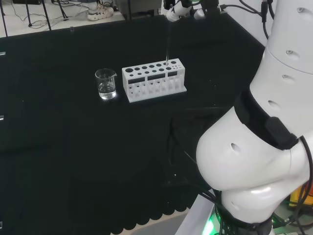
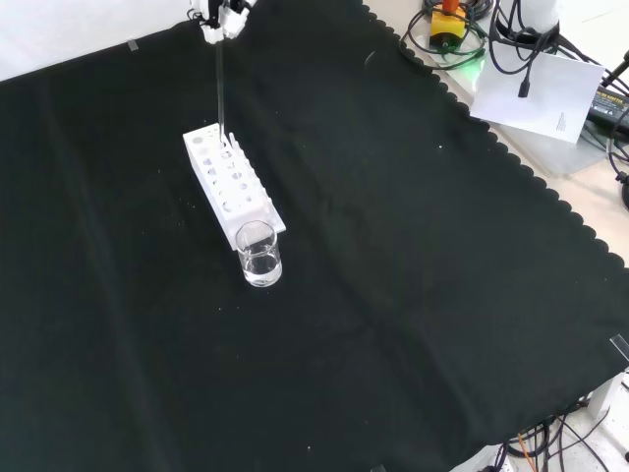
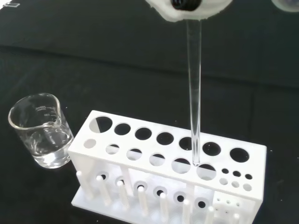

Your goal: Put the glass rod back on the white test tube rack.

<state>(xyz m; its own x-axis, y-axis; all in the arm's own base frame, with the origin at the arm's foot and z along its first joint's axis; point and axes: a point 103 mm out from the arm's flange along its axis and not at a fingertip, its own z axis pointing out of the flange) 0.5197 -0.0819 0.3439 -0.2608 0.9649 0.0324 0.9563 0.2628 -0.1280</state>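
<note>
Head view: hand (image 1: 178, 11) at the far edge, fingers pinching the glass rod (image 1: 167, 46), which hangs upright over the white test tube rack (image 1: 154, 79). Beaker (image 1: 106, 84) just left; open cloth all round.

Front view: rod tip at the rack's far end.

Wrist view: tip at a rack hole; beaker graduations unreadable.

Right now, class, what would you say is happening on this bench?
The robot's hand holds a glass rod upright over the white test tube rack. In the wrist view the rod's lower tip sits at the rim of one of the rack's large holes, near the end with the small holes; whether it has gone in is unclear. A beaker with some clear liquid stands untouched at the rack's other end.
</note>
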